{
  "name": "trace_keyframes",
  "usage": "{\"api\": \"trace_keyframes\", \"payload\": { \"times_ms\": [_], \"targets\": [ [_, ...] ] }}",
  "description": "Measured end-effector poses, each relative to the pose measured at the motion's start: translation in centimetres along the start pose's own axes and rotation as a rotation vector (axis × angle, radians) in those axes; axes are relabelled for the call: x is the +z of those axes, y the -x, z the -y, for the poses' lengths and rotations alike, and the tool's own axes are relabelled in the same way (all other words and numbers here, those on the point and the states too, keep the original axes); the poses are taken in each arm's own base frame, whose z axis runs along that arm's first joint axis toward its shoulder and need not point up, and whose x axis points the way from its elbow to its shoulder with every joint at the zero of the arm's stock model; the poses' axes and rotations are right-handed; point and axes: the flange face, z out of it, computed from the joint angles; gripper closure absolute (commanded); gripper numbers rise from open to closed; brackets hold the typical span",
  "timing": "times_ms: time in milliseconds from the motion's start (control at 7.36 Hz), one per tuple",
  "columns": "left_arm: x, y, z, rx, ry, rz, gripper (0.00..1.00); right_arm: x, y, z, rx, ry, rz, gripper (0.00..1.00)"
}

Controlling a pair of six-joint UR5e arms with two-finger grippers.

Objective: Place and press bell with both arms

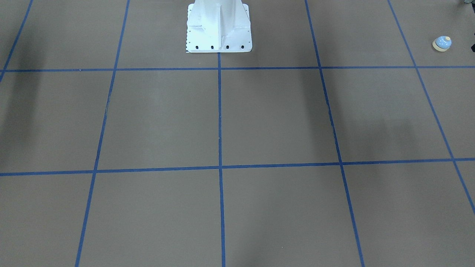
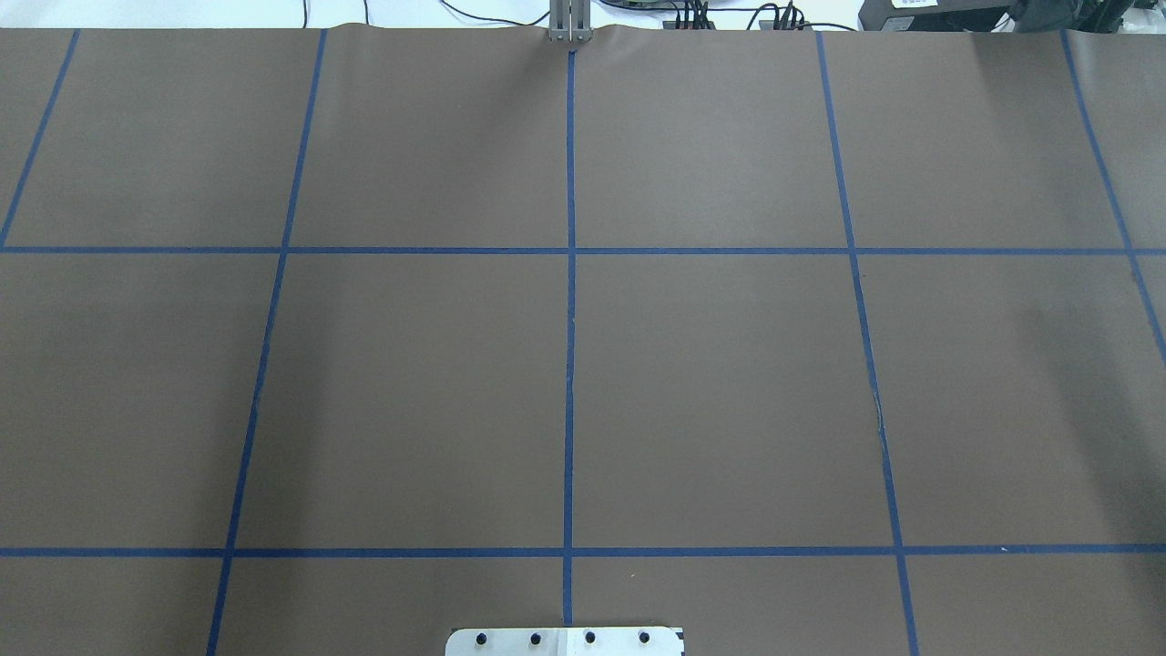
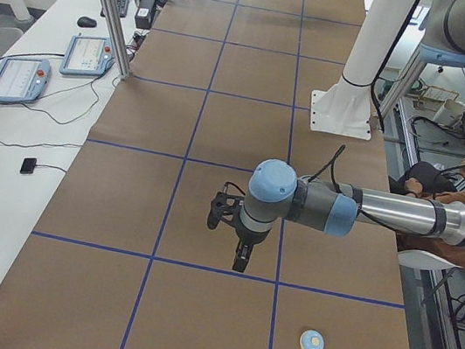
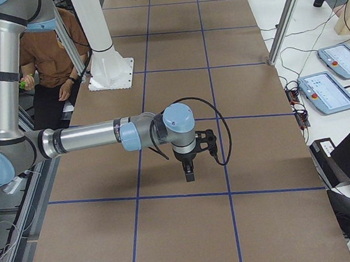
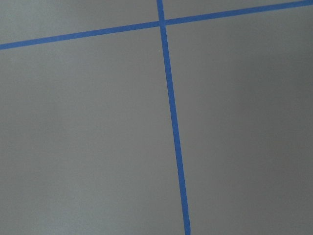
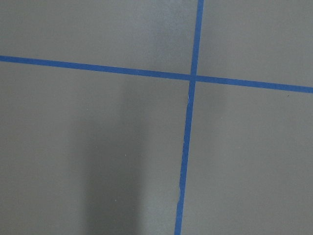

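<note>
Carries, on a brown table top (image 1: 282, 118) taped into squares by blue lines (image 1: 219, 111), a white bolted pedestal base (image 1: 219, 27) and, well apart from that base toward the robot's left end, a small light-blue bell (image 1: 442, 43) standing upright.

Matt brown paper sheeting (image 2: 410, 392) covers the table, gridded with smooth blue tape (image 2: 570, 364). The pedestal (image 1: 219, 26) is white painted metal, faintly glossy. The left arm (image 3: 403, 215) has a satin grey metal tube and glossy light-blue plastic joint caps (image 3: 273, 181). The bell (image 1: 441, 42) has a shiny dome.
</note>
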Motion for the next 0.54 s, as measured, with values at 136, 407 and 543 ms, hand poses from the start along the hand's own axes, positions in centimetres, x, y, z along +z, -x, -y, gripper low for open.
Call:
{"api": "trace_keyframes", "payload": {
  "times_ms": [136, 407, 543],
  "targets": [
    [-0.03, -0.05, -0.13, 0.005, -0.004, -0.002, 0.0, 0.03, 0.34, 0.43, 0.007, 0.015, 0.002, 0.0],
    [0.11, 0.02, -0.66, 0.016, -0.013, -0.008, 0.0, 0.04, 0.51, 0.61, 0.019, 0.031, 0.008, 0.0],
    [0.13, 0.02, -0.76, 0.018, -0.014, -0.01, 0.0, 0.19, 0.41, 0.54, 0.022, 0.033, 0.011, 0.0]
  ]
}}
